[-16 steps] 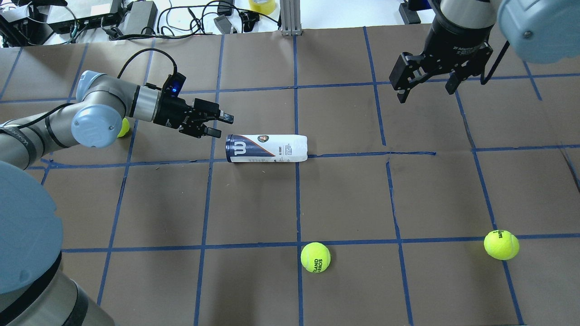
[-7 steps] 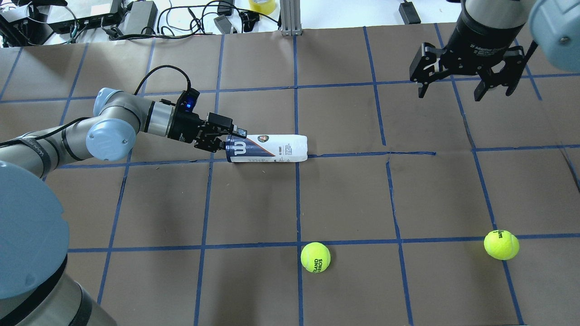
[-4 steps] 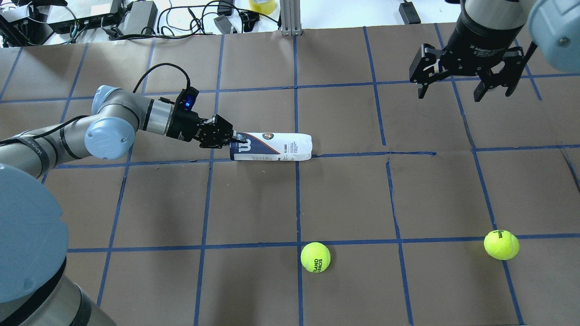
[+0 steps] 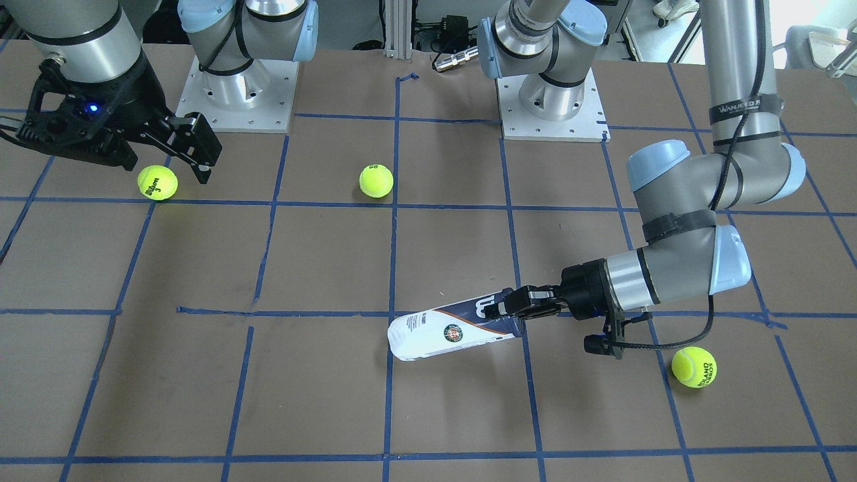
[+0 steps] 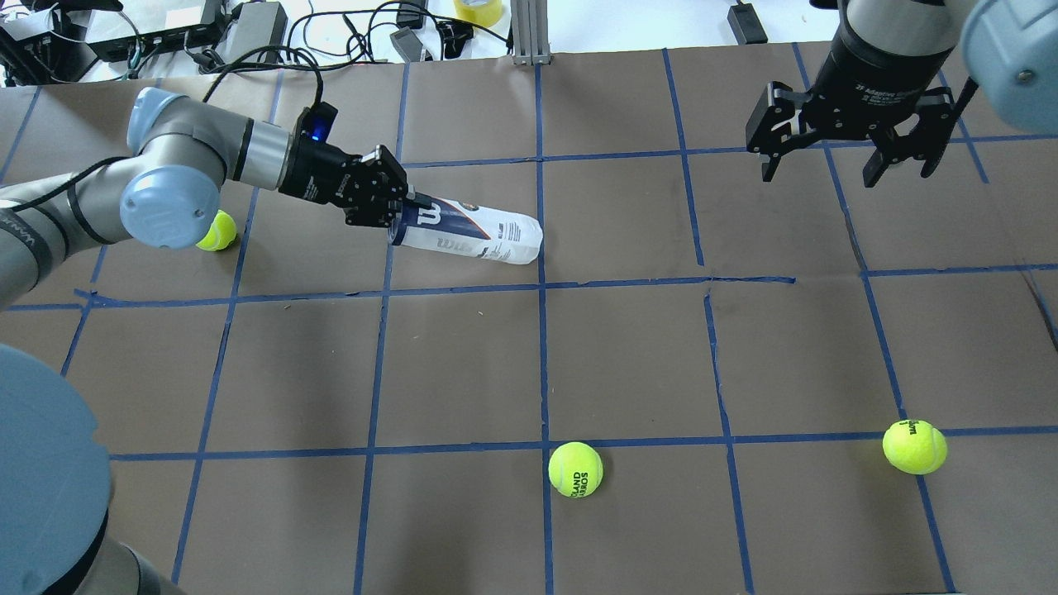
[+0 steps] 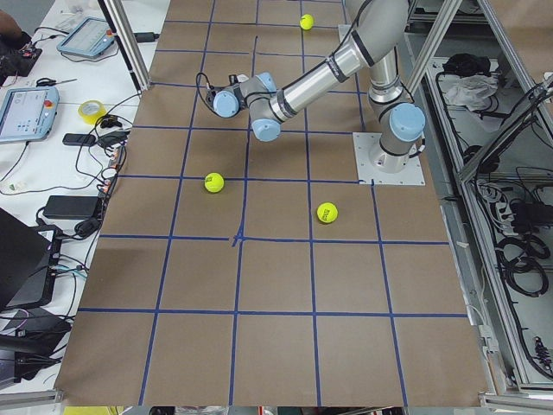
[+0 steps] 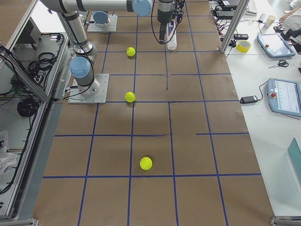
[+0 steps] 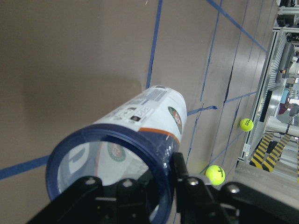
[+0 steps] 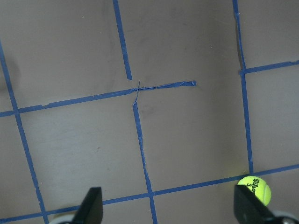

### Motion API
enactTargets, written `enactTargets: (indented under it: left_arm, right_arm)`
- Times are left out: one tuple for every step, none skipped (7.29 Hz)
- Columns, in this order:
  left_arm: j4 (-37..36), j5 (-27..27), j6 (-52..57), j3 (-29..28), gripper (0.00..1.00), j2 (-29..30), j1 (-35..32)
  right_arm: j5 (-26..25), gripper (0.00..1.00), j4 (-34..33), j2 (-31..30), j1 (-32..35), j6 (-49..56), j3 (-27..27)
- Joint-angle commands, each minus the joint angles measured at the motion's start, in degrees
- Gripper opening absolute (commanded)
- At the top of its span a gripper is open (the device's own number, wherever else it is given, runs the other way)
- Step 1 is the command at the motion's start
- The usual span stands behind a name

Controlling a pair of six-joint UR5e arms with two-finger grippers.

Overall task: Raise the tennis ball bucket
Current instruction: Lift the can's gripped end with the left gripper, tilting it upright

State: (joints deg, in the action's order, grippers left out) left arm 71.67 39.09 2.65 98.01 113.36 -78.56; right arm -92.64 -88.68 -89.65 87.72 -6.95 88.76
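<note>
The tennis ball bucket (image 5: 471, 236) is a slim can with a navy-and-white label and a navy rim. It hangs tilted, with its rim end raised. My left gripper (image 5: 402, 216) is shut on that rim, also in the front view (image 4: 512, 309). The can's white far end (image 4: 402, 343) points down at the table; I cannot tell whether it touches. The left wrist view looks along the can (image 8: 140, 126) from its rim. My right gripper (image 5: 843, 161) is open and empty, high over the far right of the table, also in its wrist view (image 9: 170, 207).
Loose yellow-green tennis balls lie on the brown, blue-taped table: one near the front centre (image 5: 575, 469), one at the front right (image 5: 914, 446), one under my left arm (image 5: 216, 231). Cables and boxes (image 5: 248, 33) sit beyond the far edge.
My left gripper reached the can's rim, shut on it and raised that end, tilting the can. My right gripper moved right earlier and has since held still.
</note>
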Motion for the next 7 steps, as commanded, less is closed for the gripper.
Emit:
enactTargets:
  left_arm:
    - [-0.8,9.5,-15.9,-8.8,0.00,-2.0,-4.7]
    - [-0.9,19.5,-17.1,-13.4,0.00,-1.9,-7.7]
    - [-2.6,29.3,-16.5,-16.5,0.00,-1.0,-11.2]
    - [-4.6,37.5,-9.8,-16.9,0.00,-0.7,-14.4]
    - [-4.6,41.7,-5.9,-17.2,0.00,-0.6,-15.2]
    - [-4.7,43.3,-5.6,-16.9,0.00,-0.3,-15.8]
    - [-4.8,46.1,-6.9,-16.9,0.00,-0.1,-18.4]
  right_arm:
    - [0.0,1.00,0.0,0.1,0.0,0.0,0.1]
    - [0.2,1.00,-0.1,0.0,0.0,0.0,0.0]
    - [-0.1,1.00,-0.1,0.2,0.0,0.1,0.0]
    - [-0.3,1.00,-0.2,-0.1,0.0,0.4,0.0]
    - [-0.3,1.00,-0.1,0.0,0.0,0.4,0.0]
    - [-0.3,1.00,-0.1,0.0,0.0,0.4,0.0]
    - [-0.2,1.00,-0.1,0.0,0.0,0.4,0.0]
